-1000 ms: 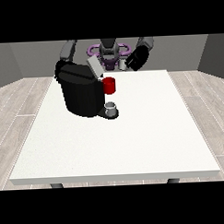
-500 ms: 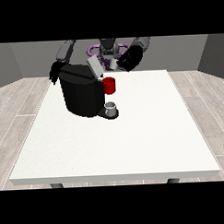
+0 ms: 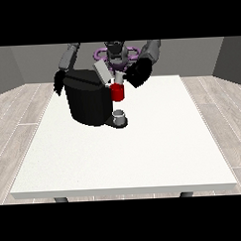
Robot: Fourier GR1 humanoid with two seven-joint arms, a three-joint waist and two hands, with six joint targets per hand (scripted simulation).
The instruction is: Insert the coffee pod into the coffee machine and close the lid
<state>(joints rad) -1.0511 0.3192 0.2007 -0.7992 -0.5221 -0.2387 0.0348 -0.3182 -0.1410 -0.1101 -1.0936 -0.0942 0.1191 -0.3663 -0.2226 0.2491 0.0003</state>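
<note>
My hand at the view's right (image 3: pixel 138 73) hangs just past the coffee machine (image 3: pixel 89 100), beside its raised lid (image 3: pixel 103 72); whether its fingers are spread or curled I cannot tell. The coffee pod is in this hand, just above the red holder. The lid lies just toward the view's left of this hand, tilted up with its long axis slanting. My other hand (image 3: pixel 58 82) hangs behind the machine's far side, farther from the lid, so this hand seems better placed to close it.
</note>
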